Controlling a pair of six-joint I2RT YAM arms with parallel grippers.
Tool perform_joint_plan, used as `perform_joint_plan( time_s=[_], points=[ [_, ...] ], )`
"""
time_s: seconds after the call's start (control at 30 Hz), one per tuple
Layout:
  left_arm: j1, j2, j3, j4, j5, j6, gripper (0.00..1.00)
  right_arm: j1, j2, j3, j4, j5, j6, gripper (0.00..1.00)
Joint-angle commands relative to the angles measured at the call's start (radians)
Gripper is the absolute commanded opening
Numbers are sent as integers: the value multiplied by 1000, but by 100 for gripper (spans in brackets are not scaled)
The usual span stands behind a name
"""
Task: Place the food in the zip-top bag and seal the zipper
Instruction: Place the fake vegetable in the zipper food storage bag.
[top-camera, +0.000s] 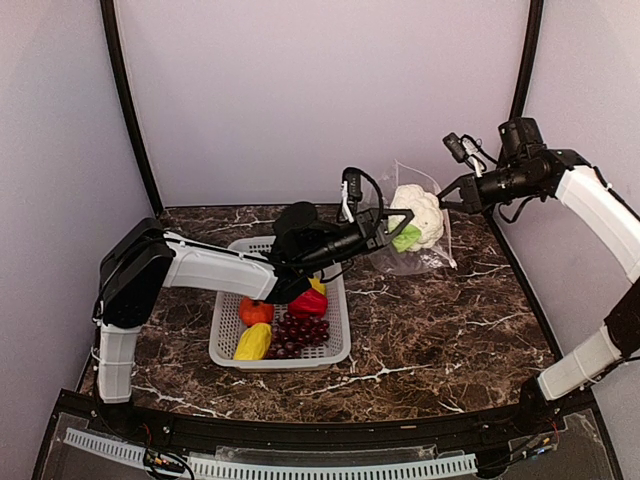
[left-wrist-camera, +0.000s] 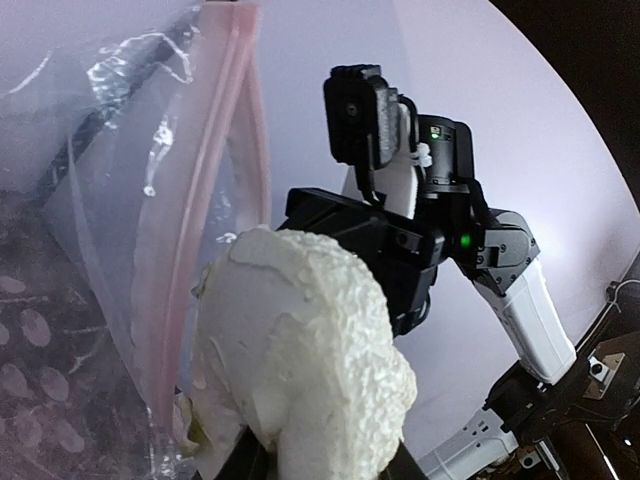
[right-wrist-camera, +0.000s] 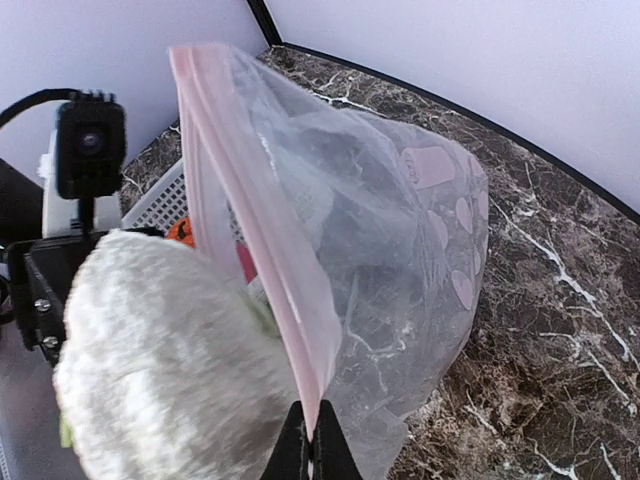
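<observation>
In the basket (top-camera: 225, 335) lie five foods (top-camera: 295, 335). The left jaws pinch one cauliflower (top-camera: 420, 212); the right jaws pinch one bag (right-wrist-camera: 400, 250).

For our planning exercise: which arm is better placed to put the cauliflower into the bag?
Left: the left tool holds the cauliflower at the mouth of the bag; the right tool pinches the zipper.

In the left wrist view the white-green toy cauliflower (left-wrist-camera: 300, 350) conceals nearly all of the left end effector (top-camera: 400, 228) and runs off the bottom edge. In the right wrist view it is blurred. The right end effector (right-wrist-camera: 313, 450) shows its tips only, at the edge of the clear crinkly zip-top bag (right-wrist-camera: 400, 250).
</observation>
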Motion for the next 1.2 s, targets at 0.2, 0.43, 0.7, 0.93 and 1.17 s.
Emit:
perform_joint_plan(
  time_s=[0.2,0.43,0.7,0.93,1.17],
  points=[
    [29,16,6,-4,-98,-6,1,6,-111,-46,-7,-124,0,0],
    [26,33,126,-126,-70,7,1,12,-73,-85,-7,-169,-23,0],
    [23,131,318,-365,-77,39,1,32,-86,-52,-40,-364,-52,0],
    [18,152,373,-492,-63,58,1,32,-74,-77,-10,-329,-42,0],
    [-7,94,400,-556,-54,157,33,21,-30,-67,15,-407,-23,0]
  ],
)
